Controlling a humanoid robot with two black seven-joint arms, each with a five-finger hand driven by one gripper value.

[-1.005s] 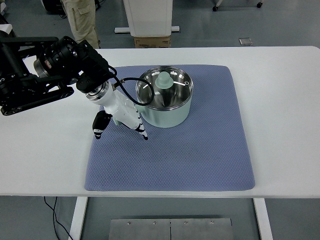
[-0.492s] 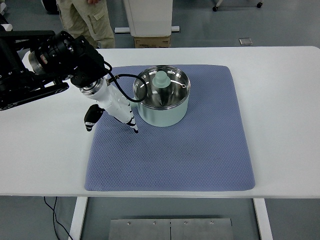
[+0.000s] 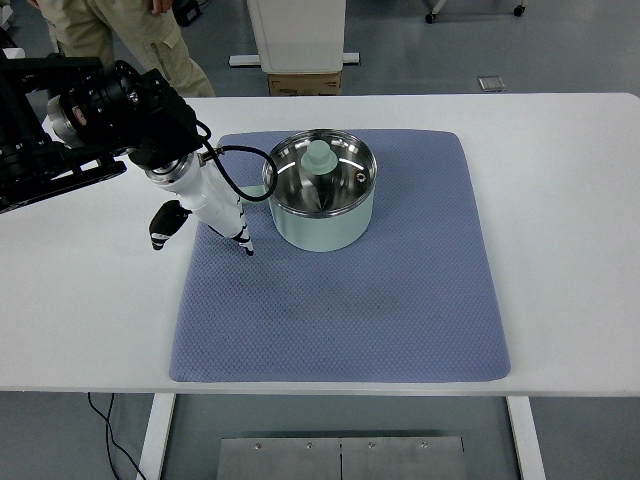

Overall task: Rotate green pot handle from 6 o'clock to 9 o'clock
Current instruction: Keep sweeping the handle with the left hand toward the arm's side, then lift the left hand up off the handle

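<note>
Top view: a white table [image 3: 560,200] fills most of the frame, with a blue-grey mat [image 3: 350,300] spread over its middle. The green pot [image 3: 320,195] stands on the upper part of the mat, a little left of the frame's centre. It is covered by a steel-rimmed glass lid with a pale green knob on top. Part of the pot's handle can be made out at its left side, behind the hand and cable.

The left hand [image 3: 205,205] reaches in from the upper left, white with black fingertips, pointing down and to the right. It hovers over the mat's left edge, just beside the pot's left wall and apart from it. Its fingers [image 3: 243,240] hang relaxed and grasp nothing; a black thumb [image 3: 165,225] sticks out to the left. A black cable [image 3: 245,180] loops from the wrist toward the pot's rim.

At the top left edge a person [image 3: 130,40] in khaki trousers stands behind the table. A white cabinet [image 3: 295,35] stands at top centre.
</note>
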